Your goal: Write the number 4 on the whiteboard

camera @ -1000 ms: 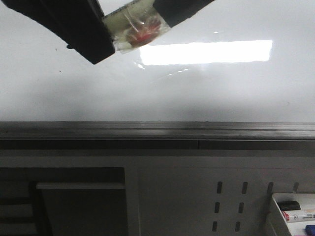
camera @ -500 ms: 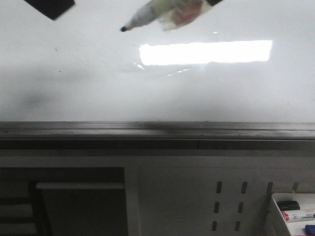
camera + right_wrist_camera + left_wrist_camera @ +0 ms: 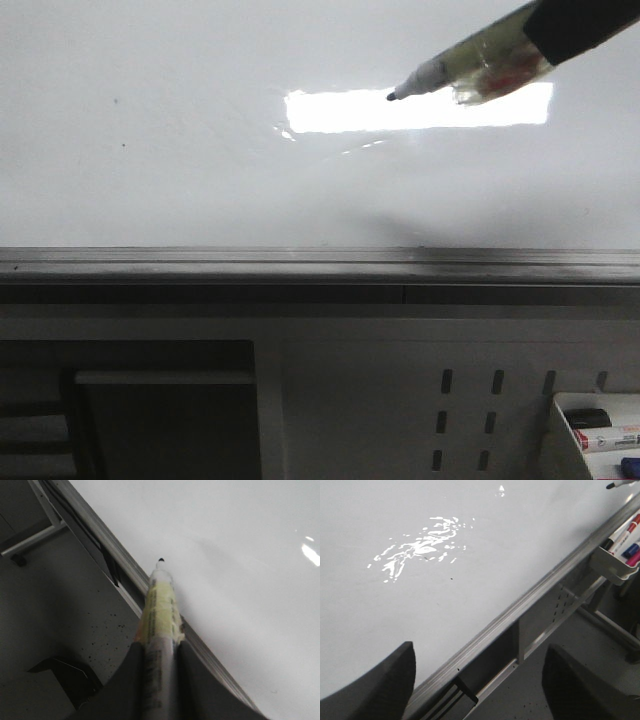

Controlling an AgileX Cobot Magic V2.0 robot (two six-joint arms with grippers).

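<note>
Whiteboard (image 3: 150, 150) unmarked, right gripper (image 3: 159, 680) clamping marker (image 3: 460, 68)

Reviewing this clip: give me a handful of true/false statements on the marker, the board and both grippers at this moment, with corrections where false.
1. The right gripper is shut on a marker. True.
2. A finished 4 is drawn on the whiteboard. False: no drawn stroke shows in any view, only tiny specks and glare.
3. The marker's cap is on. False: its dark tip is bare.
4. The left gripper holds a second marker. False: its jaws stand apart with nothing between them.
5. Spare markers sit in a tray below the board's metal rail. True.
</note>
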